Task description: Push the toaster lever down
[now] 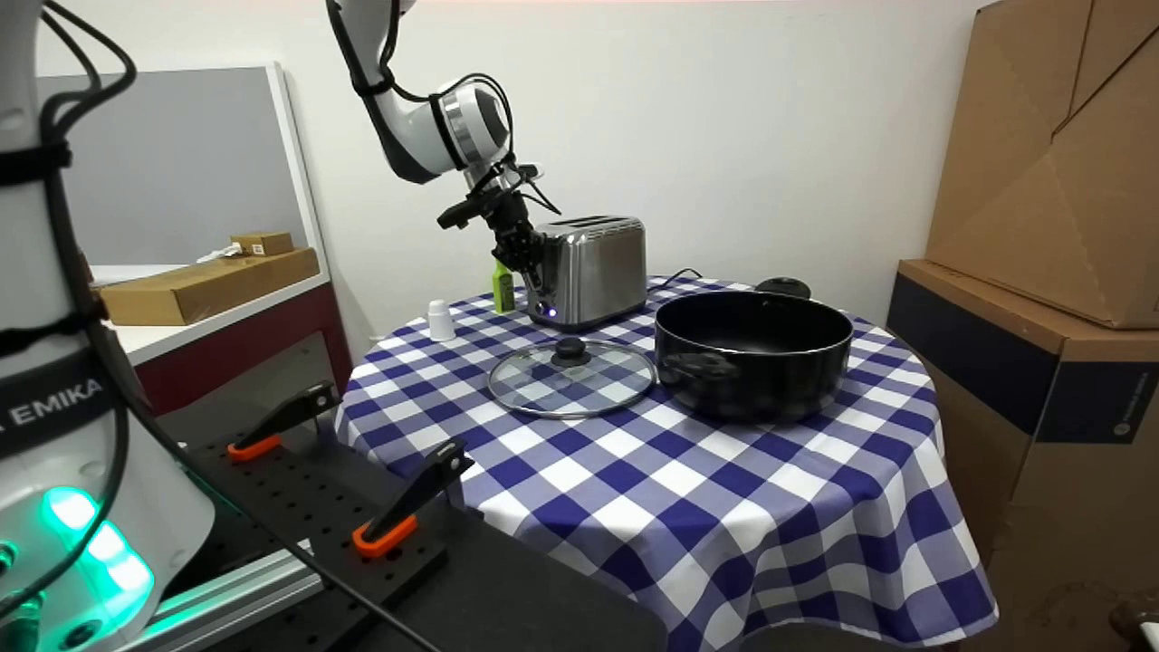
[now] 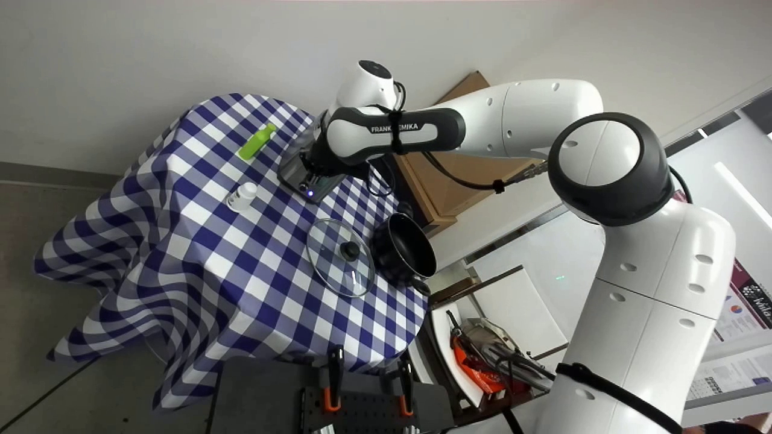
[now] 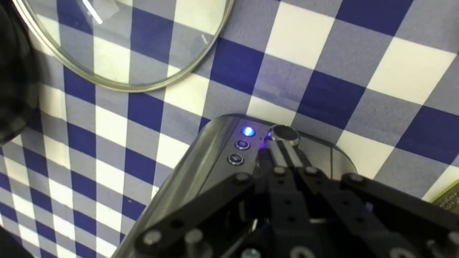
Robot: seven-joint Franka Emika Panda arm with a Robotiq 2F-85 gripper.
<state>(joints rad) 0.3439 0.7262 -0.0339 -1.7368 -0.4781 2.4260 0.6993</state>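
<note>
The silver toaster stands upright on the checked tablecloth; it also shows in the wrist view and, partly behind the arm, in an exterior view. Its control end has a lit blue button, two unlit buttons and a round knob. My gripper is shut, fingertips together, pointing down at this control end. The fingertips overlap the knob's edge in the wrist view; whether they touch it I cannot tell. The toaster lever is hidden behind the gripper.
A glass lid and a black pot stand in front of the toaster. A green bottle and a white bottle stand on its control side. A wall is behind the table, and cardboard boxes stand beside it.
</note>
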